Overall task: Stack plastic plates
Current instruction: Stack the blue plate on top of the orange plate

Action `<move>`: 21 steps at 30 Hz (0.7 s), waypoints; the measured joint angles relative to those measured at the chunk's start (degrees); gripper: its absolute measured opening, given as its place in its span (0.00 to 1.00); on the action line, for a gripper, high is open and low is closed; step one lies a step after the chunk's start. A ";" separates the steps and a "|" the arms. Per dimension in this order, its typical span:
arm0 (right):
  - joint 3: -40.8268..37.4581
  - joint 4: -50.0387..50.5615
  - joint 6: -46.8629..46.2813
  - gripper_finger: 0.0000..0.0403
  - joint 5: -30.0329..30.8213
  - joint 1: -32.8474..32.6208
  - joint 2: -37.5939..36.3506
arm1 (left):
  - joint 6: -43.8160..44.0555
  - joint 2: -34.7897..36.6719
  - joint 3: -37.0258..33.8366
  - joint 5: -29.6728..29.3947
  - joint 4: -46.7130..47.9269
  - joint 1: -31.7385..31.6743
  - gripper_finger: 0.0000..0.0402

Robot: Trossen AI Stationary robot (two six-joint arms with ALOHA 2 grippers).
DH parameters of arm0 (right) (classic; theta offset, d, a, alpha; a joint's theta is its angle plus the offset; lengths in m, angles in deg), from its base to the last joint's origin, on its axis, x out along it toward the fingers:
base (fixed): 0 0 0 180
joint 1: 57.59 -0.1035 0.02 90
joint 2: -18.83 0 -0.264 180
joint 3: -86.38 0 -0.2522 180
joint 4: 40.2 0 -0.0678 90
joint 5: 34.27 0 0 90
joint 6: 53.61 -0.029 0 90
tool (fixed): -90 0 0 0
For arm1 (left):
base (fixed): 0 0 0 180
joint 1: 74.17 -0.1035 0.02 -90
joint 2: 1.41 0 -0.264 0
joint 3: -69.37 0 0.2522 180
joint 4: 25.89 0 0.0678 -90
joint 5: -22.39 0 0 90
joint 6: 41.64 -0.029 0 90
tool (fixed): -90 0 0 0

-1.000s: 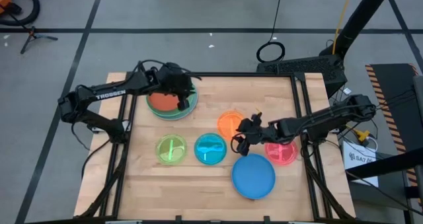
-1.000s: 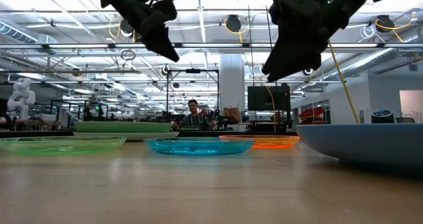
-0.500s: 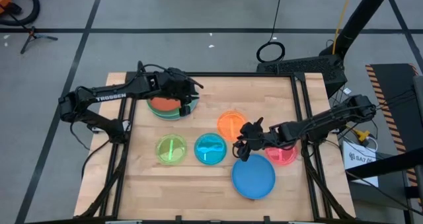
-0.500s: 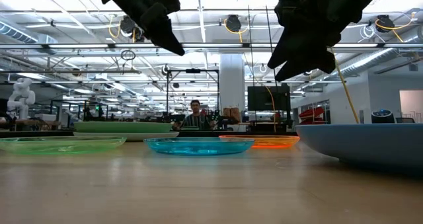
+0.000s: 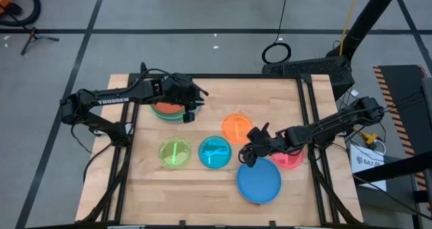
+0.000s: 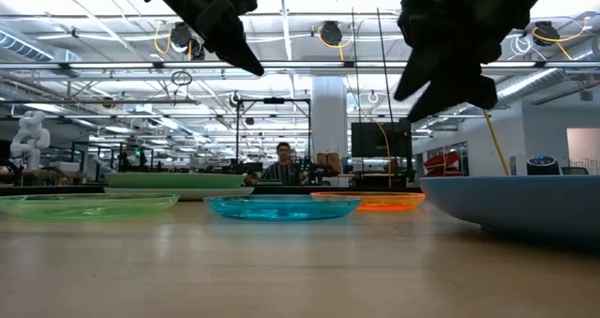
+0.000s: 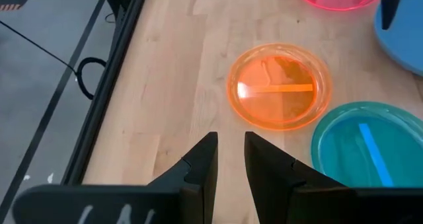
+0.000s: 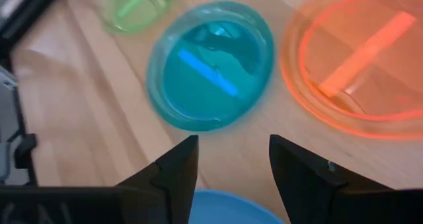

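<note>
High view: left gripper is hovering by the red-orange plate, stacked near the table's far left corner. Right gripper is hanging over the blue plate's far rim.

Low view: both are riding above the table.

Wrist views: left fingers narrowly parted, empty; right fingers spread, empty. Plates judged light, stiff, slick; pinch at rim.

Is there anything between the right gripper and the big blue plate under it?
Nothing visible. The right gripper, open and empty, hangs above the far edge of the big blue plate, with only air between them.
</note>
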 joint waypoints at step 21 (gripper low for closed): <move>0.00 12.99 -12.13 0.44 -3.87 5.49 0.00 | -2.05 -0.02 -0.04 -0.01 3.50 -0.22 0.21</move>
